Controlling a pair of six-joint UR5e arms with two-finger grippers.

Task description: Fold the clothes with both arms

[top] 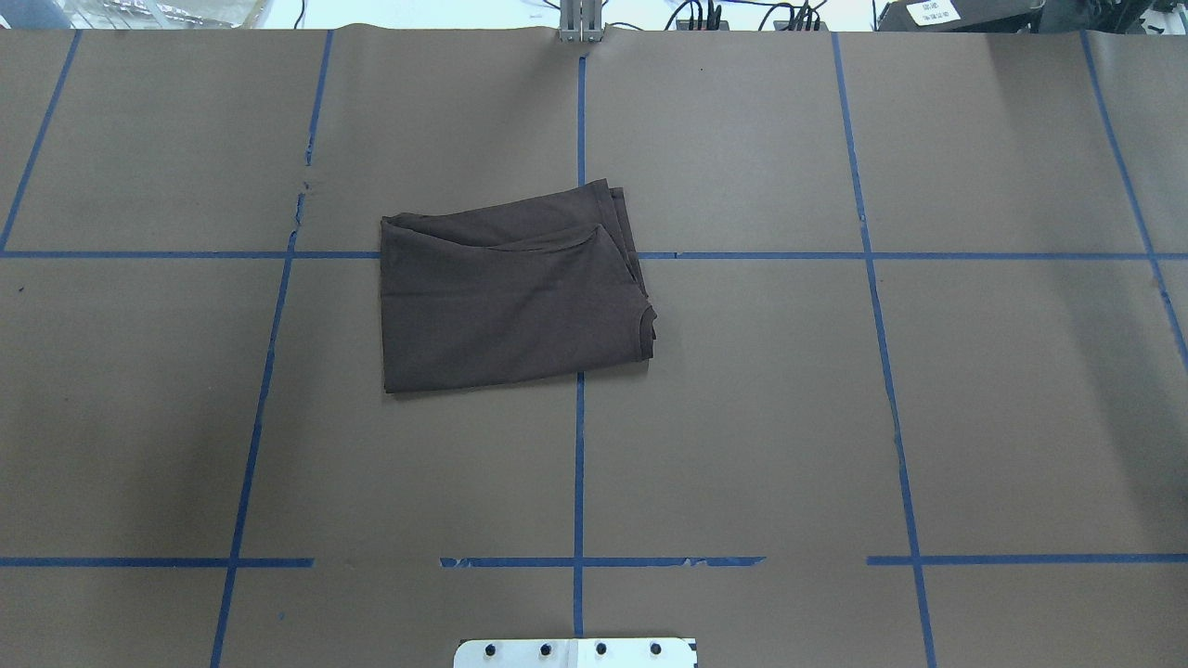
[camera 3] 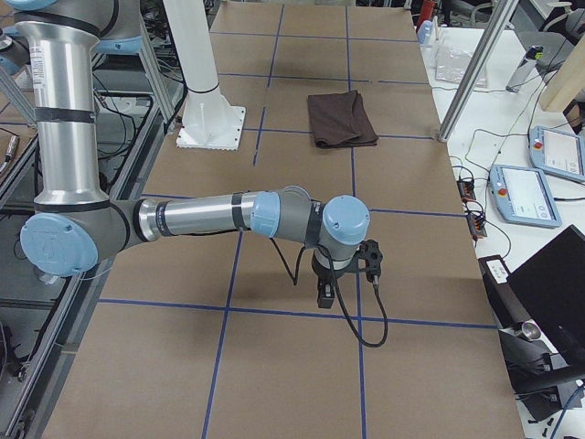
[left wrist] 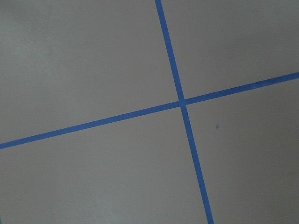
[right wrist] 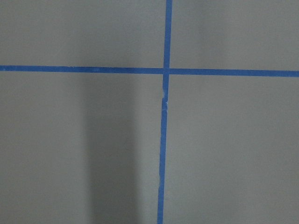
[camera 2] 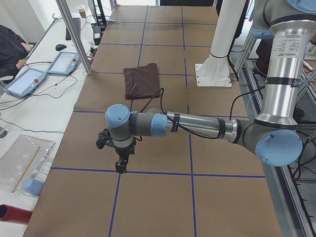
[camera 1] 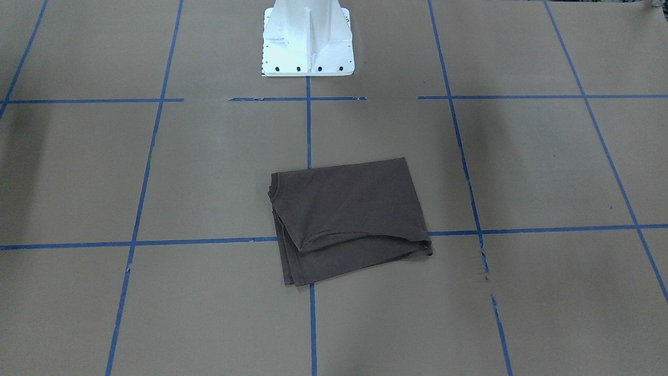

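The dark brown T-shirt [camera 1: 347, 219] lies folded into a flat rectangle near the table's middle, its collar edge at one side [top: 510, 292]. It shows small in the side views [camera 2: 141, 80] [camera 3: 341, 117]. My left arm [camera 2: 197, 126] reaches out low over the table, and its gripper [camera 2: 120, 165] points down well away from the shirt. My right arm [camera 3: 201, 217] does the same at the other end, its gripper [camera 3: 324, 294] also far from the shirt. I cannot tell whether either gripper is open or shut. Both wrist views show only brown paper and blue tape.
Blue tape lines [top: 579, 445] grid the brown paper cover. The white pedestal [camera 1: 308, 42] stands at the robot's side of the table. Aluminium posts [camera 2: 74, 34] [camera 3: 475, 73] and teach pendants [camera 2: 24, 81] [camera 3: 526, 192] sit along the far edge. A person's sleeve [camera 2: 10, 47] shows beside them.
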